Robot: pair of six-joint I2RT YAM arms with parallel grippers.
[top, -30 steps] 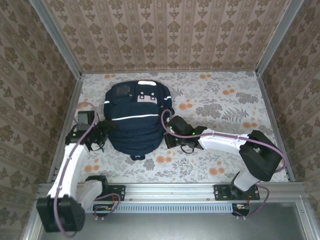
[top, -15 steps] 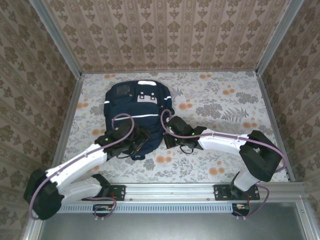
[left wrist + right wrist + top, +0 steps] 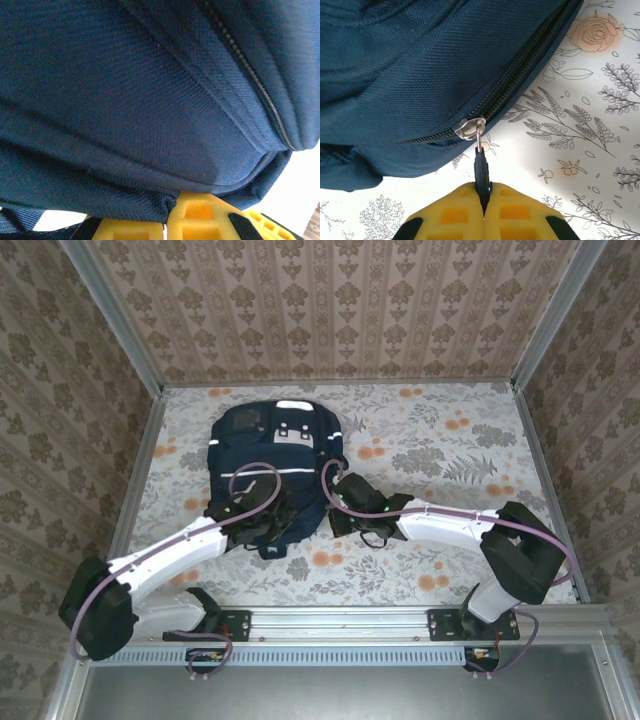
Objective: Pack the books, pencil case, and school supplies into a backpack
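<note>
Our left gripper (image 3: 167,220), just in from nine o'clock, pinches the backpack (image 3: 275,450) hem; right gripper (image 3: 483,210) clamps the zipper pull (image 3: 480,167), so zipping likely comes next.

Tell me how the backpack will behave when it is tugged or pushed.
Probably floppy: the backpack is soft woven cloth, and a fold bunches in the left gripper's jaws. Likely to slide on the table when the zipper pull, pinched in the right gripper's jaws, is drawn. It bulges, so perhaps fairly heavy.
</note>
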